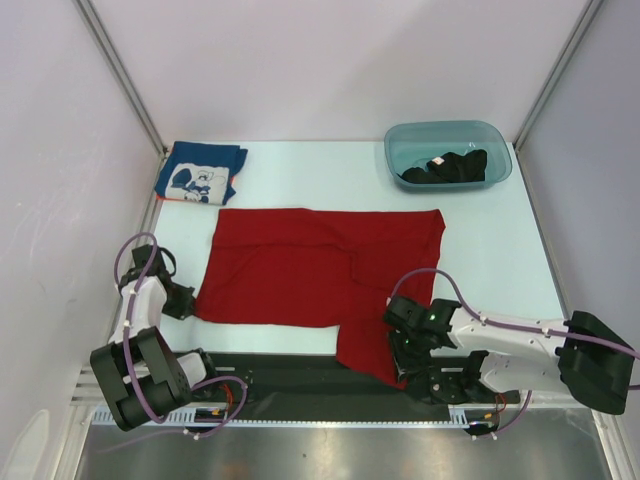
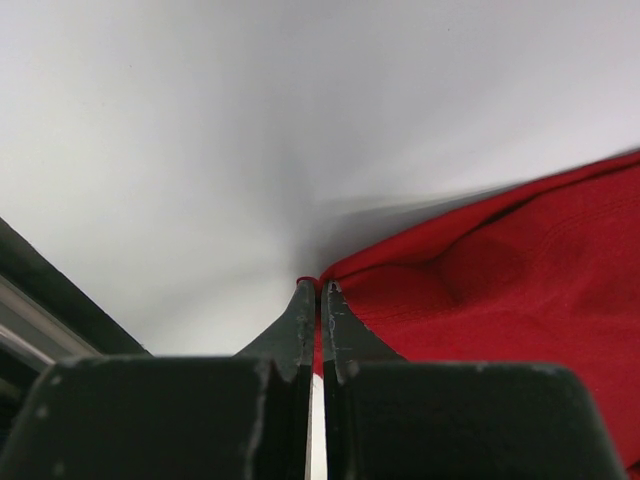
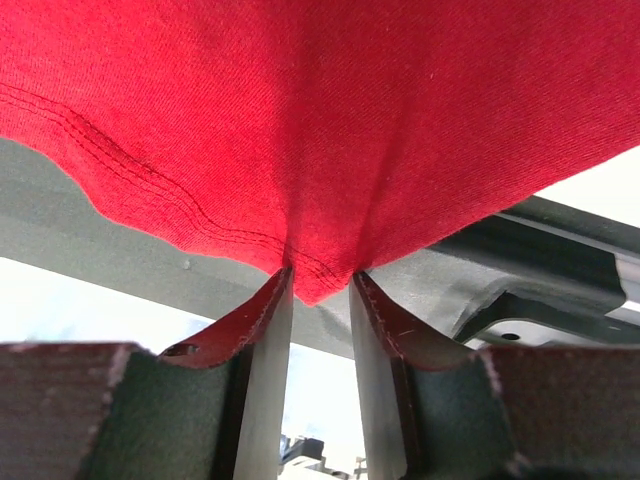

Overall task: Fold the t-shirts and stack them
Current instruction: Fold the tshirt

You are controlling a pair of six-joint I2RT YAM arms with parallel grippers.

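Top external view: on the table (image 1: 480, 250) the red t-shirt (image 1: 310, 265) lies spread at centre, one flap over the edge at 5 o'clock. The black one (image 1: 450, 165) sits in the teal tub (image 1: 395, 150) at 1 o'clock, the blue one (image 1: 200, 172) folded at 11. Your left gripper (image 2: 320, 285) is clamped on the red corner at 8 o'clock. Your right gripper (image 3: 320, 275) has its jaws partly apart around the near hem, and I cannot tell if they bite. Confirm both holds, then lift evenly, cloth taut.
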